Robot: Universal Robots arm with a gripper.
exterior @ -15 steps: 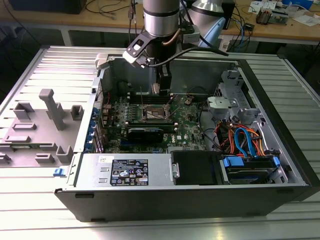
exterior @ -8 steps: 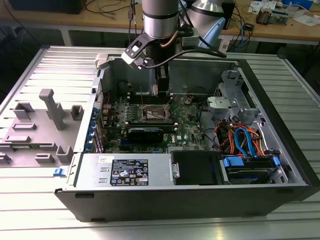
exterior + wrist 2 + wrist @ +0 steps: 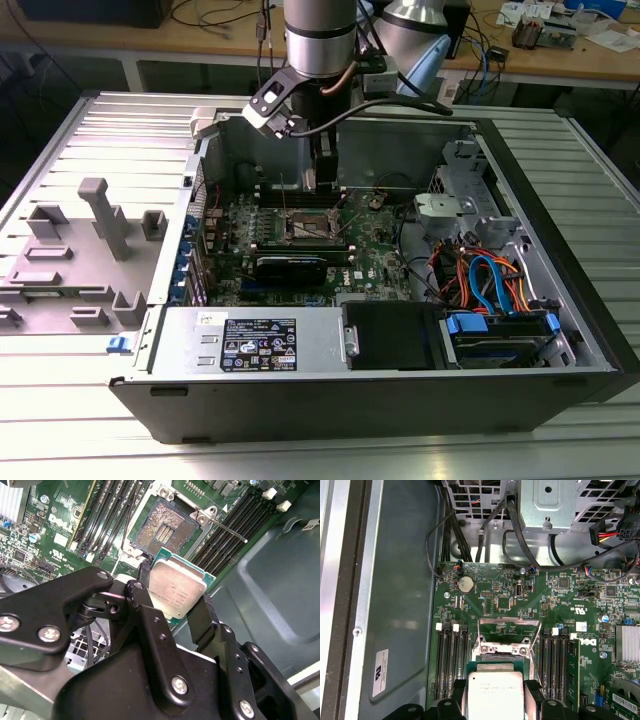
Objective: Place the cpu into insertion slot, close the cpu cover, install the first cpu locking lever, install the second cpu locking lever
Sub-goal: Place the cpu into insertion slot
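Note:
My gripper (image 3: 176, 587) is shut on the cpu (image 3: 175, 594), a small square chip with a dull silver top, gripped by two opposite edges between black fingers (image 3: 204, 614). The cpu (image 3: 495, 696) hangs just above the green motherboard (image 3: 510, 597), a little short of the insertion slot (image 3: 162, 529). The slot is open, its dark contact field bare. The cpu cover (image 3: 510, 621), a thin silver frame, stands raised beyond the slot. A thin locking lever (image 3: 227, 530) juts out beside the slot. In the exterior view my gripper (image 3: 323, 185) hangs inside the open computer case over the insertion slot (image 3: 308, 227).
Long black memory slots (image 3: 449, 662) flank the socket on both sides. A black card (image 3: 290, 265) lies just in front of it, and a power supply (image 3: 250, 345) and a drive bay with cables (image 3: 490, 285) sit nearer the front. Case walls (image 3: 400, 140) surround the board. Grey fixtures (image 3: 100, 225) stand on the table at the exterior view's left.

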